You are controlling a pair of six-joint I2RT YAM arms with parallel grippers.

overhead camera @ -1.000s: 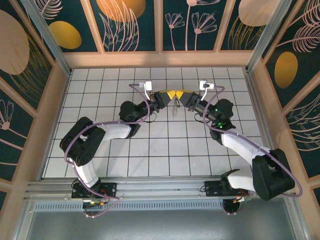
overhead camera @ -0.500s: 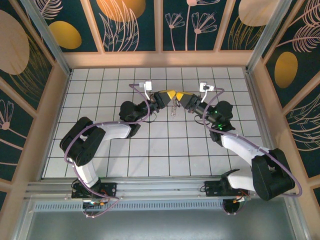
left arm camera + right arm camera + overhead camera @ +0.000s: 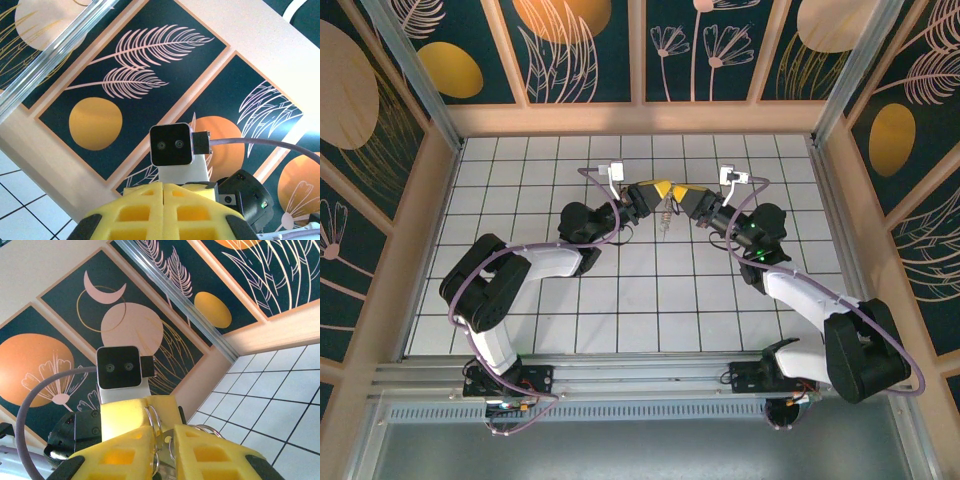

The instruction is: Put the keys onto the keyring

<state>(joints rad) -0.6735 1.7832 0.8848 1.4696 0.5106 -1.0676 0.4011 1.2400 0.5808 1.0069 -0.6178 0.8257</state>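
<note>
Up from their bases at the near edge, both arms reach over the white tiled desk (image 3: 650, 300) and meet nose to nose above its far half. The left gripper (image 3: 164, 192) has its yellow jaws pressed together; whether anything is pinched between them I cannot tell. The right gripper (image 3: 167, 434) has its jaws clamped on the silvery wire keyring (image 3: 152, 419), whose loops rise from the narrow gap. Part of it dangles between the two grippers, off the desk. Beyond stands the dark floral wall panel (image 3: 640, 50).

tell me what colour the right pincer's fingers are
The fingers are yellow, with square recesses moulded in; the right wrist view shows them best.
</note>
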